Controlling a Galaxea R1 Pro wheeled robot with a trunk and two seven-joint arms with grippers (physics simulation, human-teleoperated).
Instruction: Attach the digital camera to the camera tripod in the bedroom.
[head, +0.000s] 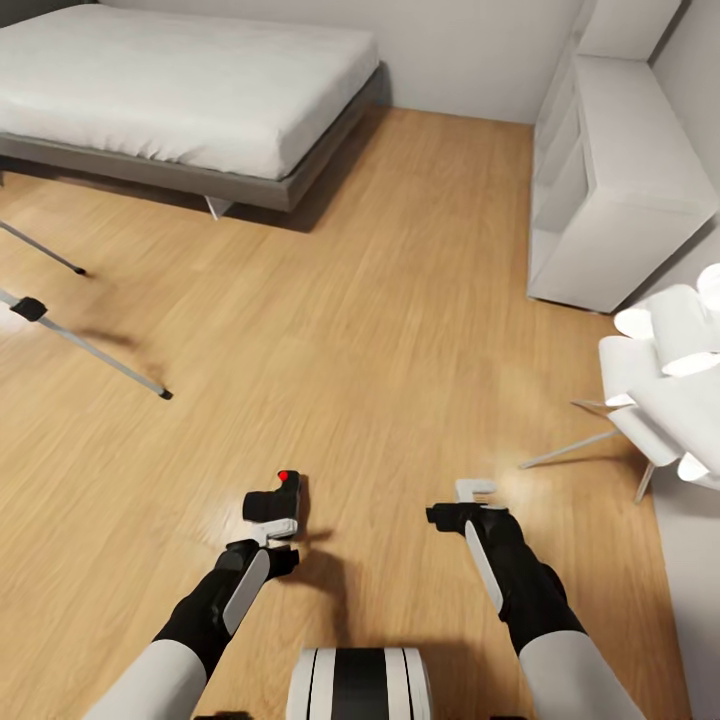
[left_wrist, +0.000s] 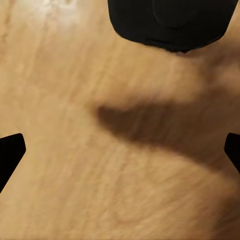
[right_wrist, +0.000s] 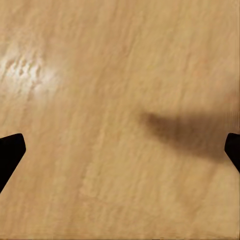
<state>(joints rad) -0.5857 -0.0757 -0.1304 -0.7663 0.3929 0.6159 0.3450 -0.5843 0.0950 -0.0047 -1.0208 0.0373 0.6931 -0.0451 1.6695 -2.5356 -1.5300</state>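
The digital camera (head: 272, 503), black with its red button on top, lies on the floor just ahead of my left gripper (head: 270, 535), which is open. In the left wrist view its dark body (left_wrist: 172, 22) sits close by, beside the line between the fingertips (left_wrist: 10, 152). My right gripper (head: 475, 492) hangs open over bare floor, its fingertips (right_wrist: 10, 152) spread wide. Two silver legs of the camera tripod (head: 90, 348) reach in from the left; its head is out of view. The bedroom's low grey bed (head: 180, 80) lies at the back left.
A white shelf unit (head: 620, 190) stands against the right wall. A white chair-like piece on thin legs (head: 665, 380) is close on my right. Light wood floor (head: 400, 330) spreads between the bed, the tripod legs and me.
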